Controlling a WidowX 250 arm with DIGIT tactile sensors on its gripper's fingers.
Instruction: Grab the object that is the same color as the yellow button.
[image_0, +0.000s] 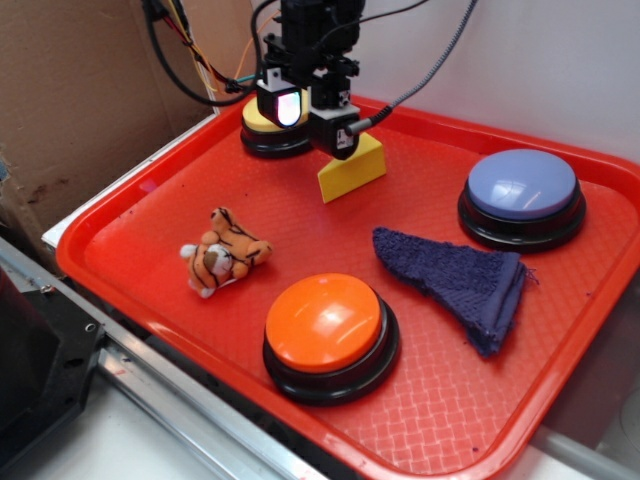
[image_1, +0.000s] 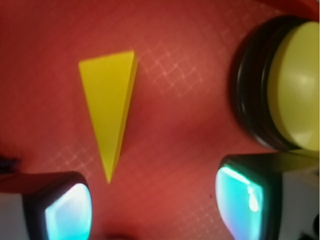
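The yellow wedge (image_0: 352, 169) lies on the red tray (image_0: 150, 200) near the back, just right of the yellow button (image_0: 262, 124). My gripper (image_0: 312, 118) hangs above the tray between them, open and empty. In the wrist view the wedge (image_1: 109, 110) lies ahead and left of the gap, its thin tip pointing toward my left finger. The yellow button (image_1: 295, 87) is at the right edge. My gripper (image_1: 155, 202) has its jaws wide apart with bare tray between them.
An orange-topped button (image_0: 328, 332) stands at the front. A blue-lavender button (image_0: 522, 195) is at the back right. A dark blue cloth (image_0: 462, 282) lies right of centre. A tiger plush (image_0: 222, 252) lies at the left. Cardboard stands behind the tray.
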